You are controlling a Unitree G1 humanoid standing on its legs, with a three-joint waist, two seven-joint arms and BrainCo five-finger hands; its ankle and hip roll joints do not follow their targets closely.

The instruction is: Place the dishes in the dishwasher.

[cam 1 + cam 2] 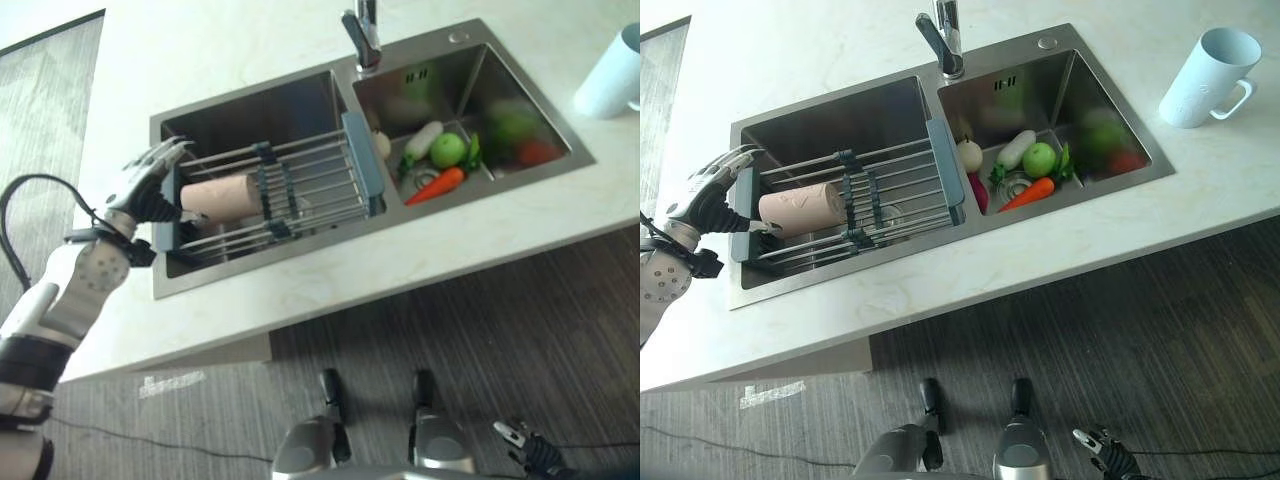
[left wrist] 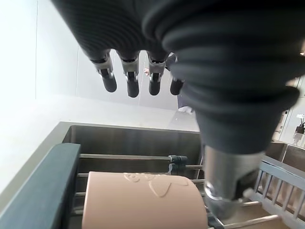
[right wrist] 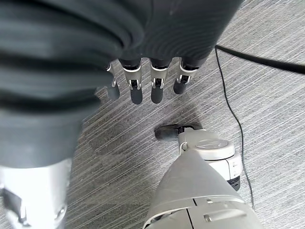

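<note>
A pink cup lies on its side in a wire drying rack that spans the left basin of a steel sink. My left hand hovers at the rack's left end, just beside the base of the pink cup. Its fingers are spread straight above the cup and hold nothing. My right hand hangs low by the floor, fingers relaxed and empty.
The right basin holds a carrot, a green apple and other vegetables. A faucet stands behind the sink. A light blue mug stands on the pale counter at the right.
</note>
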